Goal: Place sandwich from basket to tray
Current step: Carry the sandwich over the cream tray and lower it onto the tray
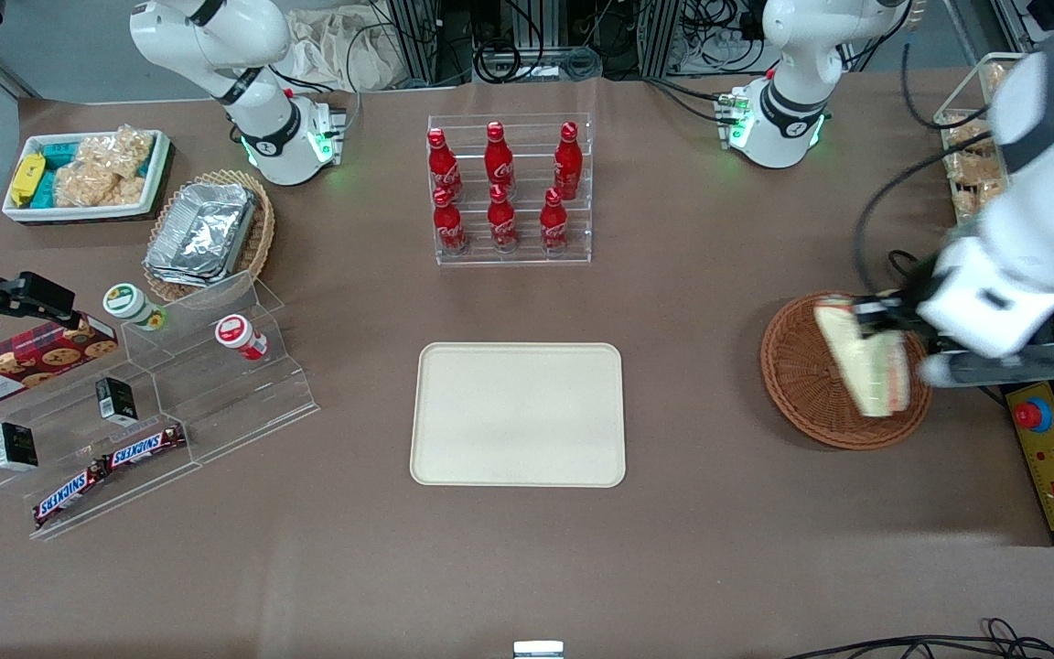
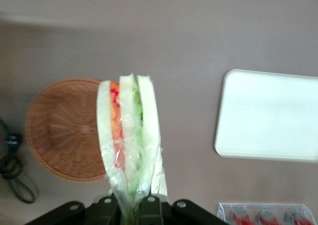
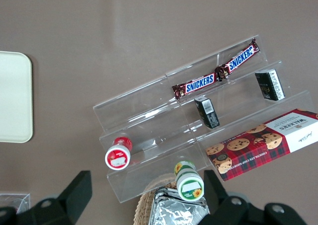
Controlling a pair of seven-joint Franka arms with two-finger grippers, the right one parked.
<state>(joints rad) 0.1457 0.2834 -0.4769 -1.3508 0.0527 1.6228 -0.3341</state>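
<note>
Front view: I see the tray (image 1: 518,414) mid-table, bare, well apart from the basket (image 1: 801,380), which sits toward the working arm's end; a bottle rack (image 1: 509,188) with six red bottles stands farther from the camera than the tray; toward the parked arm's end I've got a tiered acrylic stand (image 1: 161,412) with Snickers bars (image 1: 111,469), a cookie box (image 1: 24,361), two small jars, an oval basket of foil containers (image 1: 207,233) and a white bin (image 1: 88,174) of snacks; nothing lies on the table between basket and tray. The sandwich (image 1: 865,361) is over the basket, tilted, apparently lifted off the weave; the gripper (image 1: 879,316) has it at one end; the arm (image 1: 1030,238) reaches in high from the table edge, wrist bent over the basket rim.

Left wrist view: I see the sandwich (image 2: 129,135) held edge-on, layers showing: bread, orange-red, bread, green, bread, under clear wrap; gripper (image 2: 130,207) fingers are clamped on its narrow end; the basket (image 2: 64,130) below looks to have nothing in it, partly hidden by the sandwich; the tray (image 2: 268,115) is bare, apart from the basket; the bottle rack (image 2: 268,214) is just in frame.

Right wrist view: the stand (image 3: 198,130), Snickers (image 3: 216,76), cookie box (image 3: 263,143), and one end of the tray (image 3: 15,98); sandwich and gripper out of frame.
</note>
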